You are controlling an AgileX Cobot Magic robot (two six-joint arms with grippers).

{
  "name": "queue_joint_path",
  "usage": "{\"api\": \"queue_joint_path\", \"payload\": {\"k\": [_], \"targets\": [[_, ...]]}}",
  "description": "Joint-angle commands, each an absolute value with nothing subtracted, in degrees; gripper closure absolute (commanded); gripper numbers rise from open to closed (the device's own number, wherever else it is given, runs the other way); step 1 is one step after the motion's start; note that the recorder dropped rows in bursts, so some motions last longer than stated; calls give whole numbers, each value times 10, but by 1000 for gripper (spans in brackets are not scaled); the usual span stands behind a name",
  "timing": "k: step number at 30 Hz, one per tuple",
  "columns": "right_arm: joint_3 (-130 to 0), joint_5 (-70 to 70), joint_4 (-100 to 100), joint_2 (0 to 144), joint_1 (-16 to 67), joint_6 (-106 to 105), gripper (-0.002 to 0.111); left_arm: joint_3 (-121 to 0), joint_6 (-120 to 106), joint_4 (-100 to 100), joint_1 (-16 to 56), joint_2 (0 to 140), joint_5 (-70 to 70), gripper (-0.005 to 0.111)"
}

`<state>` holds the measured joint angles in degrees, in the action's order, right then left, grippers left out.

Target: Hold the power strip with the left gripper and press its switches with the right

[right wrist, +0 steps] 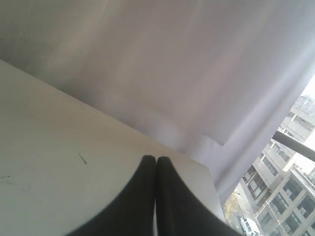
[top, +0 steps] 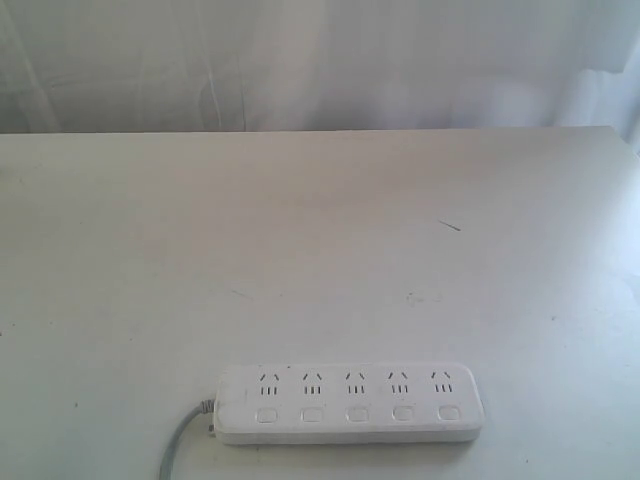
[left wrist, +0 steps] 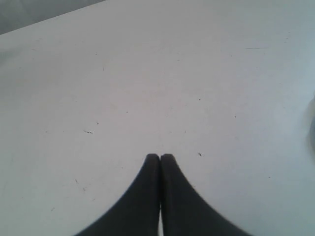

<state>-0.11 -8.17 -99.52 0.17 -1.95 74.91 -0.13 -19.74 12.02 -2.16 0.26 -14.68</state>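
— White tabletop (top: 320, 250), nearest edge first: item count?
— One power strip (top: 350, 403), lying flat close to the near edge, long axis parallel to that edge. Five socket groups (top: 355, 382) in one row; five switches (top: 357, 413) in a second row, one under each group. One grey cord (top: 180, 445) leaving the left end and running out of the exterior view at the bottom.
— Pincer state?
— Left gripper (left wrist: 160, 157): two black fingers pressed tip to tip, nothing between, above bare tabletop. Right gripper (right wrist: 156, 160): likewise two fingers closed together, empty, above the table near one of its corners.
— Further back?
— One short dark mark (top: 450, 225) on the surface, right of centre. Beyond the far edge, pale curtain (top: 320, 60); past its edge in the right wrist view, several buildings (right wrist: 288, 196) outdoors.
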Motion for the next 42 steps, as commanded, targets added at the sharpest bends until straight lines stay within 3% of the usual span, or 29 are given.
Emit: {"api": "queue_joint_path", "payload": {"k": [1,7,29,33,39,42], "targets": [[0,-52,-921,0,-18,746,108,0,-199,121,-20,0,-147,107],[0,-48,-653,0,-18,719,108,0,-199,121,-20,0,-147,107],[0,-56,-650,0,-18,574,108,0,-199,121,-20,0,-147,107],[0,4,-486,0,-18,385,108,0,-199,121,-20,0,-147,107],[0,45,-56,0,-18,-57,108,0,-199,121,-20,0,-147,107],[0,100,79,0,-18,-165,108,0,-199,121,-20,0,-147,107]]}}
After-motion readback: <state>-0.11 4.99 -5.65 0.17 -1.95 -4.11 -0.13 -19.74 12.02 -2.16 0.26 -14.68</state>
